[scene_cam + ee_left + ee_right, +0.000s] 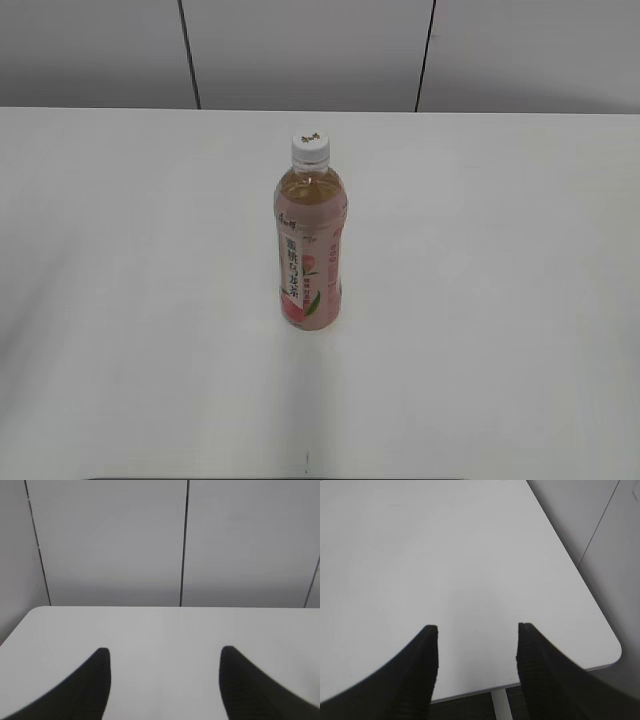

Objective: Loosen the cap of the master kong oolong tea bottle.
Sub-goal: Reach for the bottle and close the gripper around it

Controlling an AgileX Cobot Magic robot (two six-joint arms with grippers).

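The master kong oolong tea bottle [309, 245] stands upright in the middle of the white table [120, 300] in the exterior view. It holds amber tea and has a pink label with dark red characters and a peach picture. Its white ribbed cap [311, 147] sits on top. Neither gripper shows in the exterior view. My left gripper [165, 652] is open and empty over bare table. My right gripper [477, 628] is open and empty near the table's edge. The bottle shows in neither wrist view.
A grey panelled wall [300, 50] with dark seams stands behind the table. The left wrist view shows the table's far edge and rounded left corner [35, 611]. The right wrist view shows a rounded table corner [615, 652] and a white table leg [501, 705].
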